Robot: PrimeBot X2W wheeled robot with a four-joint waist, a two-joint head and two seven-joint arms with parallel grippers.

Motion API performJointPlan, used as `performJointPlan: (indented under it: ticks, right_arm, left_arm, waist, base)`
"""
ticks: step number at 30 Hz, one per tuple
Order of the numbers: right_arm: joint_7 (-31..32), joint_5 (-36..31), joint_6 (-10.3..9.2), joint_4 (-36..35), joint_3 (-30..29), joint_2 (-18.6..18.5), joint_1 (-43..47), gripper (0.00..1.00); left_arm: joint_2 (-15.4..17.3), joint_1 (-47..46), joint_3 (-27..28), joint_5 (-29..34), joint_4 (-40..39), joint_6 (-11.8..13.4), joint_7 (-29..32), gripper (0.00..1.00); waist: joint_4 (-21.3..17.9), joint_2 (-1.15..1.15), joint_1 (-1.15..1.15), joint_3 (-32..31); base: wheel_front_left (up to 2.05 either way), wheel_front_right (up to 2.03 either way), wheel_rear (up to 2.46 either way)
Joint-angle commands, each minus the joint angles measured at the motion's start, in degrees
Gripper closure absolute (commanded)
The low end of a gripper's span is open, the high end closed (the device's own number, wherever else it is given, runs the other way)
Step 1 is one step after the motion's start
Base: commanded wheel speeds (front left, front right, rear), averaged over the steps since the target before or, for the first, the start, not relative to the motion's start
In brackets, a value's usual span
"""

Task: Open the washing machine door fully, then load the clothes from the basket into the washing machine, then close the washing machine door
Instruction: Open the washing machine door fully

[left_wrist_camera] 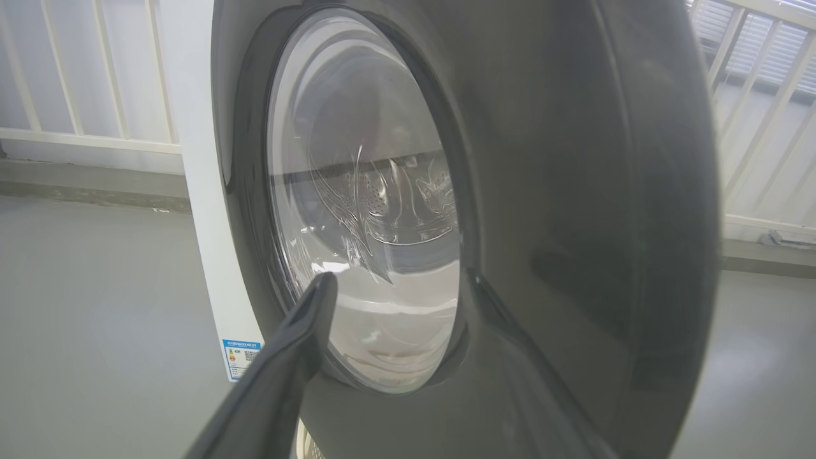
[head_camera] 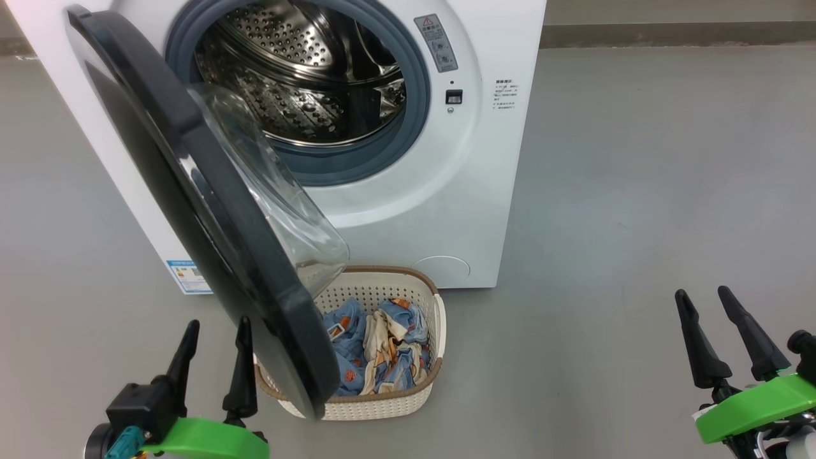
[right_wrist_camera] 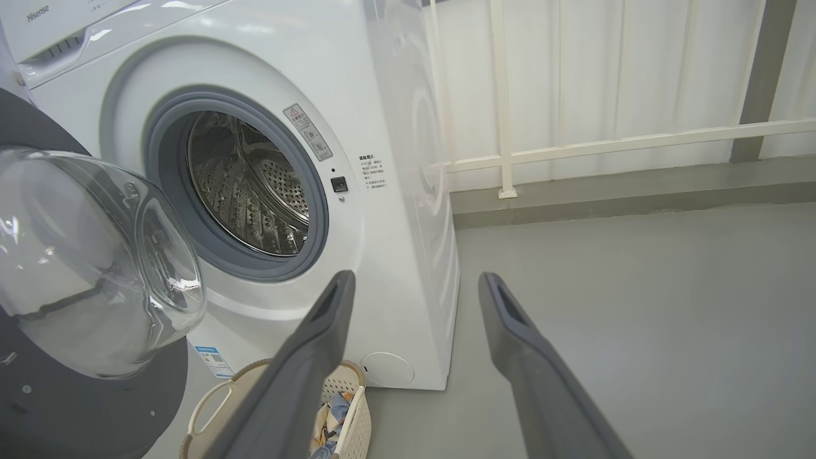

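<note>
Left claw: We find the left claw (head_camera: 217, 324) low at the foot of the open door, its two dark fingers (head_camera: 183, 354) spread and nothing between them.
Door: The washing machine door (head_camera: 172, 191) stands swung out from the washing machine (head_camera: 433, 191), its lower edge just to the right of the left claw. From the left wrist the fingers point at its glossy black outer face, and we cannot tell whether either one touches it.
Window: The clear glass bowl (head_camera: 274, 185) bulges from the door's far side, away from the left claw and toward the drum (head_camera: 299, 70).
Basket: The basket (head_camera: 382, 408) sits on the floor (head_camera: 637, 191) just past the door from the left claw, close in front of the machine. The door hides its nearer left part from us.
Clothes: The clothes (head_camera: 382, 350) lie heaped inside the basket, light blue and cream with small orange figures.
Machine: Ahead of the left claw the white front rises, its mouth open and a grey gasket (head_camera: 417, 83) ringing the perforated steel drum. The blue label (head_camera: 188, 275) sits at the lower corner nearest the left claw.
Right claw: The right claw (head_camera: 702, 292) is likewise spread and empty, well apart to the right of the basket over grey floor. From its wrist we see the machine ahead and to its left, and the basket low beside its left finger.
</note>
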Motion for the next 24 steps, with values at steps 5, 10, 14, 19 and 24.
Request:
performJointPlan:
  ticks: [5,10,14,19,24]
  right_arm:
    - [-0.68,-2.23,0.08,-1.13,0.38,-0.1,-0.07,0.0]
    - [-0.68,-2.88,0.08,-0.83,0.38,0.19,0.03,0.0]
    - [-0.68,-2.98,0.08,-0.74,0.48,0.11,-0.01,0.0]
    - [-0.68,-2.94,0.08,-0.88,0.03,0.02,0.19,0.0]
    - [-0.69,-2.95,0.08,-0.77,0.08,0.02,0.4,0.0]
  left_arm:
    - [0.67,-0.88,1.65,-0.1,-1.6,0.09,-0.32,0.0]
    - [0.67,-1.03,1.88,0.0,-1.19,-0.2,-0.32,0.0]
    - [0.67,-1.19,2.1,-0.07,-0.87,-0.45,-0.32,0.0]
    - [0.67,-1.02,1.93,-0.27,-1.01,-0.41,-0.32,0.0]
    - [0.67,-0.9,1.84,-0.37,-1.06,-0.25,-0.32,0.0]
  waist:
    - [0.23,0.0,0.0,-0.02]
    - [0.38,0.0,0.0,-0.15]
    - [0.43,0.0,0.0,-0.21]
    - [0.43,0.0,0.0,-0.25]
    - [0.36,0.0,0.0,-0.33]
  base:
    - [0.0,0.0,0.0]
    - [0.0,0.0,0.0]
    - [0.0,0.0,0.0]
    - [0.0,0.0,0.0]
    - [0.0,0.0,0.0]
